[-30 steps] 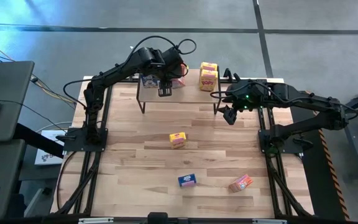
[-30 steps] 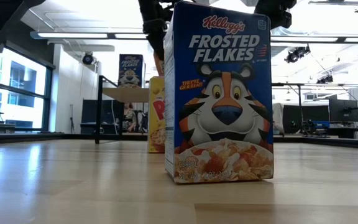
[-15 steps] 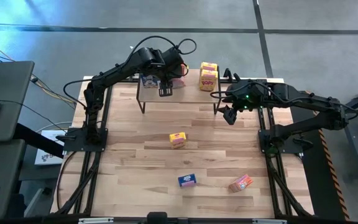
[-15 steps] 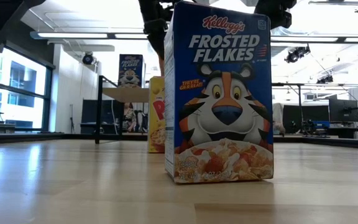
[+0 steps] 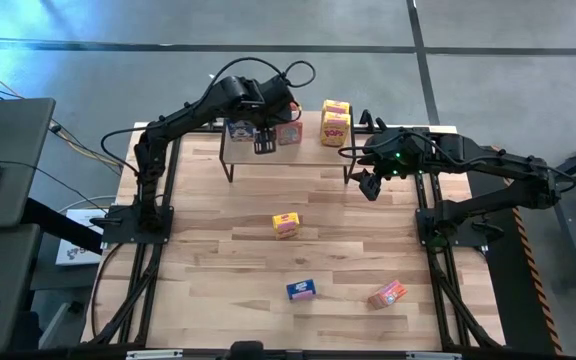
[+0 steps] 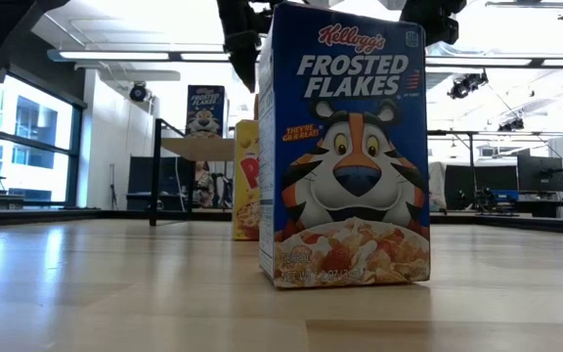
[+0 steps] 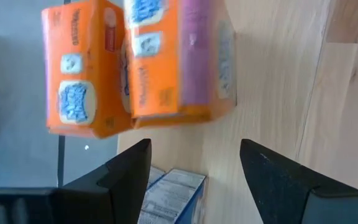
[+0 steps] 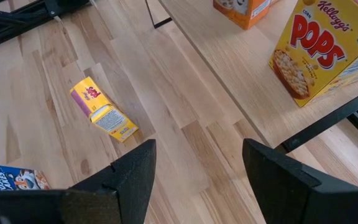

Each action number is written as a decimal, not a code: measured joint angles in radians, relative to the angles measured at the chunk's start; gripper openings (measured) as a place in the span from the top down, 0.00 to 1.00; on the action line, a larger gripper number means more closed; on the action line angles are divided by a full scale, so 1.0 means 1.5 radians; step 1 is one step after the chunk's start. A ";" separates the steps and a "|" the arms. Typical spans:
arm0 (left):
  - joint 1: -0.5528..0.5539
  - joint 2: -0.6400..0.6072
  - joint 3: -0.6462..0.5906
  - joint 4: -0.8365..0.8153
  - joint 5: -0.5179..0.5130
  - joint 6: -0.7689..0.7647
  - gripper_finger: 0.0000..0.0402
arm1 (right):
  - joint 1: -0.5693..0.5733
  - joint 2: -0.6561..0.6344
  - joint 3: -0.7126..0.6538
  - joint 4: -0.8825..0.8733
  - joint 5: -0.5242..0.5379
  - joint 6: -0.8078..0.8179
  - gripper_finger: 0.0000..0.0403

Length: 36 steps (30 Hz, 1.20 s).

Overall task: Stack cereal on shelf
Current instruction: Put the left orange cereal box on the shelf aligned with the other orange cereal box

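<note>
The orange-red cereal box (image 5: 289, 131) now stands on the shelf (image 5: 308, 152) at upper centre of the high view, free of the left gripper (image 5: 264, 143). A second ago that gripper was over it with the jaws part open; since then they have spread and let it go. I judge this placement done, so the left arm can go for another box.

In the left wrist view the jaws stand apart, holding and touching nothing, with two orange-red boxes (image 7: 138, 65) side by side just beyond them and a blue box (image 7: 169, 196) between the fingers (image 7: 129, 171).

On the shelf a blue box (image 5: 239, 129) sits left of the released one, and the yellow boxes (image 5: 335, 122) sit toward its right end. Still on the bench (image 5: 218, 260): a yellow box (image 5: 286, 224) at centre, a blue box (image 5: 301, 289) below it, and an orange-red box (image 5: 387, 294) at lower right.

The right gripper (image 5: 369, 183) hangs off the shelf's right end, unmoved, its jaws apart and empty.
</note>
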State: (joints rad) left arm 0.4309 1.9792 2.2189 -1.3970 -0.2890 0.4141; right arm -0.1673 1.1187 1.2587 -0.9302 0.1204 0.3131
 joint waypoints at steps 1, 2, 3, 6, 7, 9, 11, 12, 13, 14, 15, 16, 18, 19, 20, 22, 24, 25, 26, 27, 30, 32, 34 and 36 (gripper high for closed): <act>-0.001 -0.004 0.000 -0.002 -0.004 -0.007 0.41 | 0.000 0.000 0.000 0.000 0.000 0.000 0.42; -0.002 -0.008 0.000 -0.003 -0.007 -0.011 0.41 | 0.000 0.000 0.000 0.000 0.000 0.000 0.42; -0.005 -0.013 0.001 -0.003 -0.009 -0.012 0.41 | 0.000 0.000 0.000 0.000 0.000 0.000 0.42; -0.014 -0.024 0.001 -0.002 -0.018 -0.012 0.41 | 0.000 0.000 0.000 0.000 0.000 0.000 0.42; -0.018 -0.028 0.001 -0.001 -0.027 -0.013 0.41 | 0.000 0.000 0.000 0.000 0.000 0.000 0.42; -0.025 -0.036 0.001 -0.001 -0.047 -0.023 0.41 | 0.000 0.000 0.000 0.000 0.000 0.000 0.42; -0.033 -0.048 0.001 0.001 -0.064 -0.046 0.41 | 0.000 0.000 0.000 0.000 0.000 0.000 0.42; -0.037 -0.054 0.001 0.005 -0.070 -0.059 0.41 | 0.000 0.000 0.000 0.000 0.000 0.000 0.42; -0.043 -0.059 0.001 0.007 -0.075 -0.073 0.41 | 0.000 0.000 0.000 0.000 0.000 0.000 0.42; -0.050 -0.063 0.002 0.006 -0.083 -0.087 0.41 | 0.000 0.000 0.000 0.000 0.000 0.000 0.42; -0.056 -0.066 0.002 0.005 -0.089 -0.098 0.41 | 0.000 0.000 0.000 0.000 0.000 0.000 0.42; -0.064 -0.069 0.002 0.004 -0.091 -0.104 0.41 | 0.000 0.000 0.000 0.000 0.000 0.000 0.42; -0.081 -0.075 0.002 0.007 -0.087 -0.119 0.41 | 0.000 0.000 0.000 0.000 0.000 0.000 0.42; -0.089 -0.079 0.002 0.007 -0.075 -0.124 0.41 | 0.000 0.000 0.000 0.000 0.000 0.000 0.42; -0.096 -0.082 0.002 0.007 -0.061 -0.129 0.41 | 0.000 0.000 0.000 0.000 0.000 0.000 0.42; -0.108 -0.088 0.002 0.006 -0.033 -0.144 0.41 | 0.000 0.000 0.000 0.000 0.000 0.000 0.42; -0.117 -0.094 0.002 0.004 -0.020 -0.159 0.41 | 0.000 0.000 0.000 0.000 0.000 0.000 0.42; -0.121 -0.098 0.002 0.005 -0.020 -0.166 0.41 | 0.000 0.000 0.000 0.000 0.000 0.000 0.42; -0.124 -0.101 0.002 0.005 -0.020 -0.175 0.41 | 0.000 0.000 0.000 0.000 0.000 0.000 0.42; -0.127 -0.103 0.002 0.007 -0.022 -0.187 0.41 | 0.000 0.000 0.000 0.000 0.000 0.000 0.42; -0.140 -0.103 -0.001 0.028 -0.035 -0.233 0.41 | 0.000 0.000 0.000 0.000 0.000 0.000 0.42; -0.152 -0.104 -0.024 0.074 -0.071 -0.249 0.41 | 0.000 0.000 0.000 0.000 0.000 0.000 0.42; -0.166 -0.104 -0.054 0.104 -0.104 -0.257 0.41 | 0.000 0.000 0.000 0.000 0.000 0.000 0.42; -0.181 -0.103 -0.090 0.132 -0.127 -0.273 0.41 | 0.000 0.000 0.000 0.000 0.000 0.000 0.42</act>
State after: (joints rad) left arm 0.1588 1.8244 2.0840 -1.1993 -0.4798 0.0051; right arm -0.1674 1.1191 1.2587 -0.9302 0.1204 0.3134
